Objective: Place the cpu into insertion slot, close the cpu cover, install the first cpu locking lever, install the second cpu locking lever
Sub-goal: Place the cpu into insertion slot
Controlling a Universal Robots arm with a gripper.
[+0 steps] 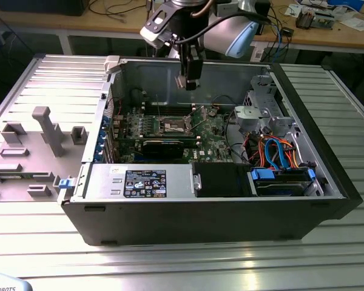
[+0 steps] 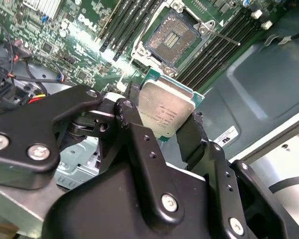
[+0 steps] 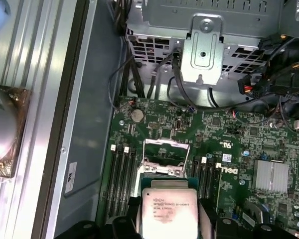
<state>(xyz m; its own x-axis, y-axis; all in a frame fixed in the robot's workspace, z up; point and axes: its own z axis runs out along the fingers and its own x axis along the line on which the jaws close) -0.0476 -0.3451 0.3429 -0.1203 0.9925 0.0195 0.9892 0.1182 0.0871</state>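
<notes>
Two fingers (image 2: 134, 129) of my gripper (image 2: 162, 117) were clamped on opposite edges of the cpu (image 2: 165, 112), holding it high over the green motherboard (image 2: 79, 55), and the insertion slot (image 2: 172, 37) lay uncovered below it, well apart, near the board's middle.

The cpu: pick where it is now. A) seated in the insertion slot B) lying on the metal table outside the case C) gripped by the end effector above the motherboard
C: the cpu sits pinched in the end effector, while the insertion slot lies bare.

cpu (image 2: 167, 102) edges behind tool (image 2: 161, 118)
</notes>
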